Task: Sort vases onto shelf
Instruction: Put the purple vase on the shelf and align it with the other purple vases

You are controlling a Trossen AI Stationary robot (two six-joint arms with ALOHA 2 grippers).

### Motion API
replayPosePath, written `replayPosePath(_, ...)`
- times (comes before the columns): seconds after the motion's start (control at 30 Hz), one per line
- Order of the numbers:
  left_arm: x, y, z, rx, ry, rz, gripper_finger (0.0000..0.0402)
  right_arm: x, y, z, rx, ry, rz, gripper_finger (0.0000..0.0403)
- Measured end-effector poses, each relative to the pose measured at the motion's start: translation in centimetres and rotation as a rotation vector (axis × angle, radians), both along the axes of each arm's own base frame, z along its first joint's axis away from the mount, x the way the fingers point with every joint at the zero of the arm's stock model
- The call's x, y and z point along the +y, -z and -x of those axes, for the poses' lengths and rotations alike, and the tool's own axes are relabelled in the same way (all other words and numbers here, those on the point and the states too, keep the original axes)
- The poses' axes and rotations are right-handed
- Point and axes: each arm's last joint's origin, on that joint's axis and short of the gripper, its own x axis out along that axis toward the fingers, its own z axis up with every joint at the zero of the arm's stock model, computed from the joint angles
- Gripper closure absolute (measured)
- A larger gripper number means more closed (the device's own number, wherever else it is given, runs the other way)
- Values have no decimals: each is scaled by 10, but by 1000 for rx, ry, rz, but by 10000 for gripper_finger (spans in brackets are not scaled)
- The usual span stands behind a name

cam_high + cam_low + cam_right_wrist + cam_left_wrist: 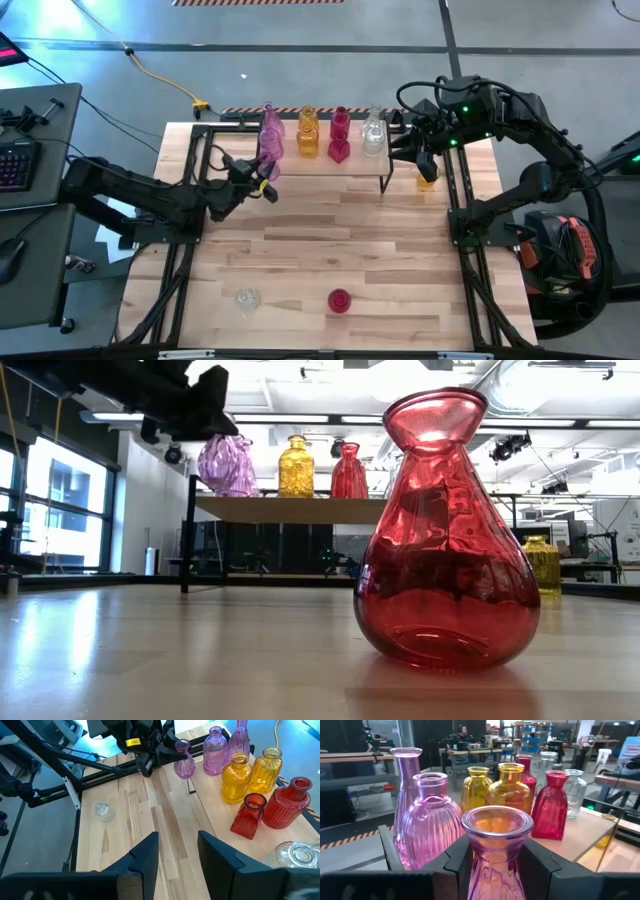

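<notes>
**Shelf mostly filled; three vases left on the table**

The table is pale planked wood with a smooth, slightly glossy top. The shelf stands at its 12 o'clock edge: a flat, light wooden board on thin black wire legs.

About eight vases already stand on the shelf in colour groups, from 9 o'clock to 3 o'clock: pink, amber, red, clear. All are translucent glass. Some are ribbed and bulbous, and one pink one is tall and slim.

The left gripper is clamped on the neck of a pink vase with a flared lip. It holds the vase at the shelf's 9 o'clock end, just in front of the other pinks. I cannot tell whether its base touches the board.

The right gripper hangs at the shelf's 3 o'clock end with its fingers apart and nothing between them.

By my count three vases are still loose:
- A red vase, pear-shaped with wavy glass, sits at the table's 6 o'clock.
- A clear vase sits at 7 o'clock.
- A small amber vase sits at 2 o'clock, just off the shelf and near the right gripper.
</notes>
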Motion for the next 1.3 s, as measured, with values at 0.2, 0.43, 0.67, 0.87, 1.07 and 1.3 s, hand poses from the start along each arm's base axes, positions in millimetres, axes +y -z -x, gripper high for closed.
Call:
replayPosePath(0.2,5,7,-6,7,15,18,285,0,0,0,0,0,0,284)
replayPosePath(0.43,11,5,-9,3,-4,-11,285,0,1,0,8,-26,36,284)
replayPosePath(0.67,13,5,-9,12,-7,-19,285,7,-6,29,-10,-77,110,284)
replayPosePath(0.87,13,5,-9,34,-6,-35,284,19,-23,84,-141,-97,185,284)
replayPosePath(1.07,14,5,-9,48,-13,-41,284,31,-14,139,-281,-111,264,284)
replayPosePath(1.3,19,5,-9,49,-14,-39,284,40,53,175,-507,-110,261,284)
